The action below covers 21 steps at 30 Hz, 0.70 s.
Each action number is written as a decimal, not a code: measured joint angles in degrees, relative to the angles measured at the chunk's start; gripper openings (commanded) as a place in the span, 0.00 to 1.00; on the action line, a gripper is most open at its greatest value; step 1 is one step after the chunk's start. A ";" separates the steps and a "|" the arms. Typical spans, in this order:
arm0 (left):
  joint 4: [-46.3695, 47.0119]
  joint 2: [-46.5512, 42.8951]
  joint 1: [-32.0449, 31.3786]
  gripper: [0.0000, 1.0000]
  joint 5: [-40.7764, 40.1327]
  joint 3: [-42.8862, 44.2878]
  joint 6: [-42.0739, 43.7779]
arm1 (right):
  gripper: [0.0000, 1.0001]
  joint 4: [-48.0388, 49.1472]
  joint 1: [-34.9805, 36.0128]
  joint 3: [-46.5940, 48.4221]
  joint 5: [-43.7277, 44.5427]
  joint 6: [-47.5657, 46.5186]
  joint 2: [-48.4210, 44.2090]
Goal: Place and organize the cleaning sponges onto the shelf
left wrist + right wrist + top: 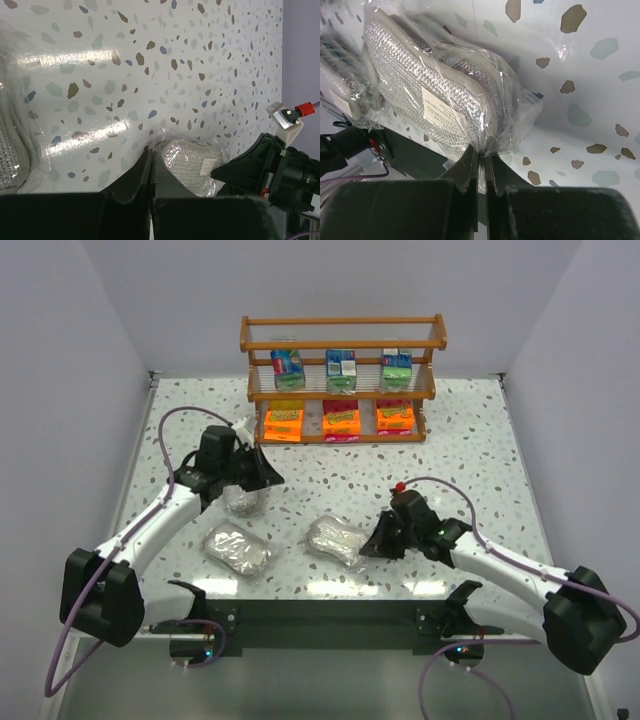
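Observation:
The wooden shelf [343, 380] stands at the back. Three green/blue boxes [341, 364] sit on its middle tier and three orange-and-pink packs [341, 419] on the bottom tier. Three silvery sponge packs lie on the table. My right gripper [372, 544] is shut on the clear wrap edge of one pack [336, 538], seen close in the right wrist view [427, 95] at the gripper [481, 156]. My left gripper [266, 478] is shut with nothing seen between its jaws [151, 154], above a second pack [243, 502]. A third pack [237, 548] lies near the front left.
The right arm's gripper body [280, 170] shows at the right of the left wrist view, close to the held pack [192, 160]. Another silvery pack [340, 75] lies beyond the held one. The dark front rail [330, 615] runs along the near table edge.

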 measured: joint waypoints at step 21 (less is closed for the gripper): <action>-6.40 -3.06 10.91 0.00 -0.76 8.61 3.13 | 0.00 -1.90 -18.73 32.44 -15.96 2.32 0.83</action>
